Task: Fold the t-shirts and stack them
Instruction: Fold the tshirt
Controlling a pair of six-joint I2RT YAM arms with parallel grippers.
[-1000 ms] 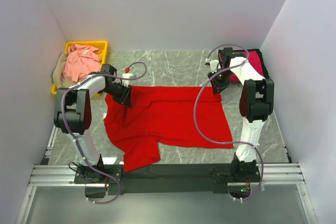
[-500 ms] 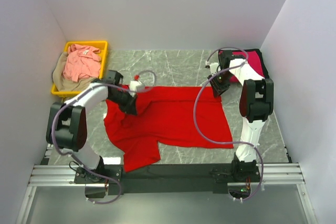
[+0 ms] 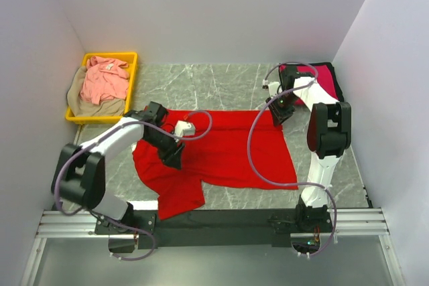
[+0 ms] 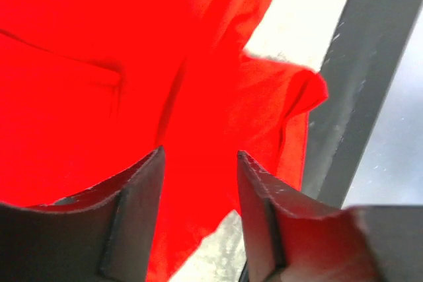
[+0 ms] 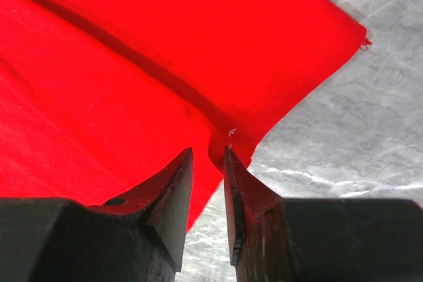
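Note:
A bright red t-shirt (image 3: 228, 149) lies spread across the marble table, one sleeve reaching the near edge (image 3: 177, 199). My left gripper (image 3: 175, 159) hovers over its left part. In the left wrist view that gripper (image 4: 198, 160) is open, with the red cloth (image 4: 99, 84) below and nothing between the fingers. My right gripper (image 3: 277, 113) sits at the shirt's far right corner. Its jaws (image 5: 208, 153) stand narrowly apart, and a fold of the hem (image 5: 228, 138) touches the fingertips. A crimson-magenta t-shirt (image 3: 326, 75) lies at the far right.
A yellow bin (image 3: 110, 54) at the far left holds a salmon pink t-shirt (image 3: 104, 80) on top of a tan one (image 3: 75, 98). White walls close in on three sides. The metal rail (image 3: 214, 222) with both arm bases runs along the near edge.
My left arm has swung from the shirt's far left corner toward the near right, over the cloth, shutting and then opening its jaws. The right arm has barely moved.

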